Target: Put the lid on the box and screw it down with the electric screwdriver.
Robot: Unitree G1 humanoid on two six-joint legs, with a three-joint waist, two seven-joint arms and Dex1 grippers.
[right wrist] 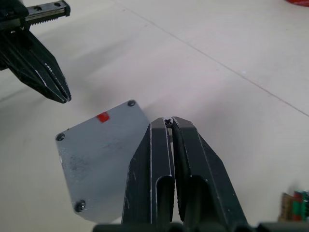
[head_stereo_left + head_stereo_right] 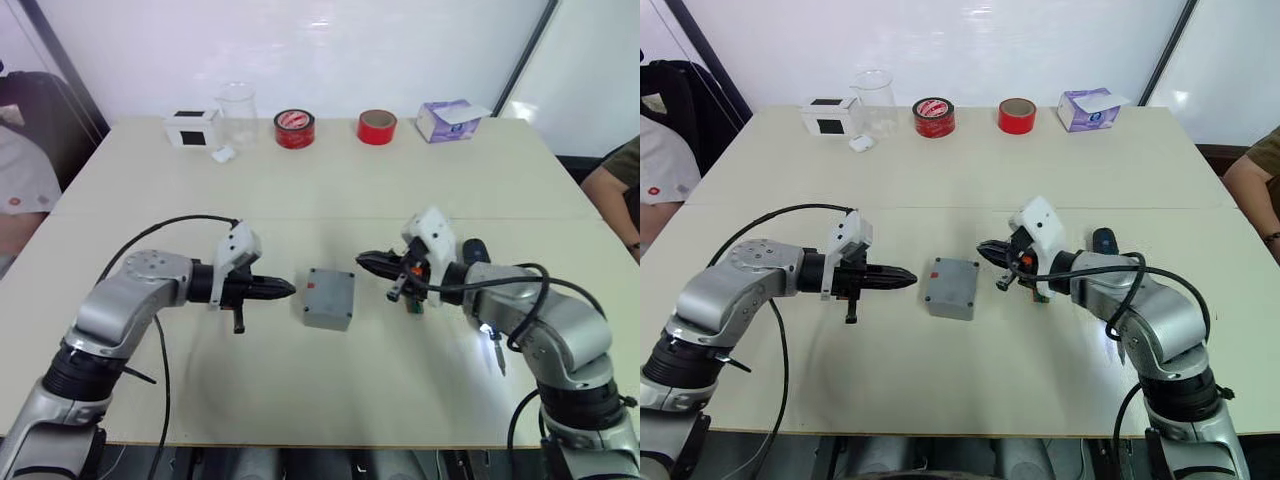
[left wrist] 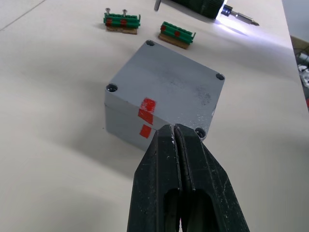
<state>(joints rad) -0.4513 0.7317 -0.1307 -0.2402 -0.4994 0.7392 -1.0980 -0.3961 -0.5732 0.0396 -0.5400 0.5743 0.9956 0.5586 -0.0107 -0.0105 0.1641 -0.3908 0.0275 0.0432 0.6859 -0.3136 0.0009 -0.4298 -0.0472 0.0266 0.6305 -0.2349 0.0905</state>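
The lid [image 3: 166, 89] sits on the box [image 2: 329, 298], closed up as one grey block at mid-table, between the two grippers. Red marks on lid and box side line up. In the right wrist view, three of the lid's corner holes are in view. Left gripper [image 2: 288, 289]: fingers pressed together, empty, pointing at the block from the robot's left, just beside it. Right gripper [image 1: 168, 122]: fingers closed on a small screw at the tips, poised over the lid corner nearest it. The electric screwdriver [image 2: 482, 300] lies on the table under the right forearm, light on, long axis running toward the robot, bit [image 2: 497, 357] at the near end. Judgement: right arm is nearer it; held screw first.
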